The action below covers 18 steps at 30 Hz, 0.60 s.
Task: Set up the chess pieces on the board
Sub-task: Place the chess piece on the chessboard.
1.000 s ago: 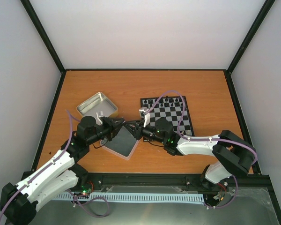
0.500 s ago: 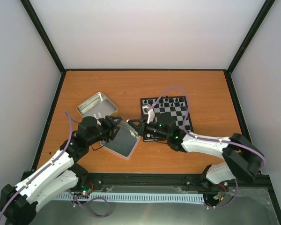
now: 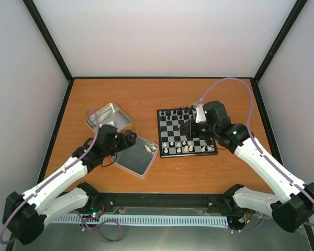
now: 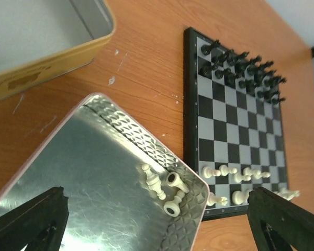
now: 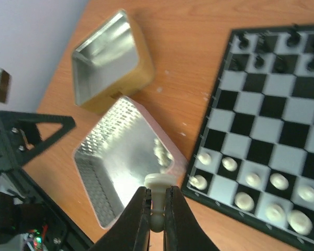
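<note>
White walls [image 3: 162,36] box in an orange wooden table [image 3: 146,94], where the silver tin [image 3: 109,116] sits at far left beside a shallow tray [image 4: 83,172] with a few white chess pieces [image 4: 165,185] left in one corner. Over that tray the left gripper [image 4: 156,209], nearly closed against its partner a second ago, now stands with fingers spread wide and empty. The right gripper [image 5: 157,201] has swung off to hover over the board [image 3: 186,130], fingers clamped on a white piece [image 5: 158,182], so the handover looks done and the piece needs its square.
</note>
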### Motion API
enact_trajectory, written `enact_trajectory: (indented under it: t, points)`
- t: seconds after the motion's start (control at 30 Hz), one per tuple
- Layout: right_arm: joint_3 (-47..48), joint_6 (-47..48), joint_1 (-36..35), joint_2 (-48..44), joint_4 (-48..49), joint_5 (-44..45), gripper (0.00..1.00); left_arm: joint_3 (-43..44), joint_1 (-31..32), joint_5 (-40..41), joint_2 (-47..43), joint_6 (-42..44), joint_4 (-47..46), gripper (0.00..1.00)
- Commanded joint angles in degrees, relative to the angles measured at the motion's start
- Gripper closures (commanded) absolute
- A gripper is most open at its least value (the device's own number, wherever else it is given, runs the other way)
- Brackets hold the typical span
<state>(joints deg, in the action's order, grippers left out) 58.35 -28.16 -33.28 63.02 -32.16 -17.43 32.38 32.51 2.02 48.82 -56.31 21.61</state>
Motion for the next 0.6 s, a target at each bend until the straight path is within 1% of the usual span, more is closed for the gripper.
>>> enact_trajectory:
  t: [0.0, 0.07, 0.13, 0.27, 0.43, 0.57]
  points:
    - [4.4, 4.2, 4.6, 2.2, -20.5, 0.3, 0.97, 7.9, -0.3, -1.5, 6.3, 17.0, 3.3, 0.05]
    - [5.8, 5.7, 7.5, 5.1, -23.1, -1.5, 0.97, 9.9, -0.3, -1.5, 7.8, 19.2, 3.6, 0.06]
    - [7.0, 6.5, 9.4, 8.1, -25.1, -1.2, 0.97, 10.9, -0.3, -0.3, 8.0, 20.8, 3.8, 0.05]
    - [9.8, 7.3, 12.4, 14.9, -27.2, -0.8, 0.97, 12.3, -0.3, 4.5, 7.8, 23.6, 4.7, 0.02]
    - [13.2, 8.9, 12.9, 25.8, -29.0, 0.1, 0.97, 11.5, -0.3, 6.1, 7.9, 25.8, 3.2, 0.02]
    - [15.5, 8.7, 13.2, 31.6, -29.1, 3.8, 0.97, 10.0, -0.3, 5.5, 8.0, 27.1, 0.3, 0.02]
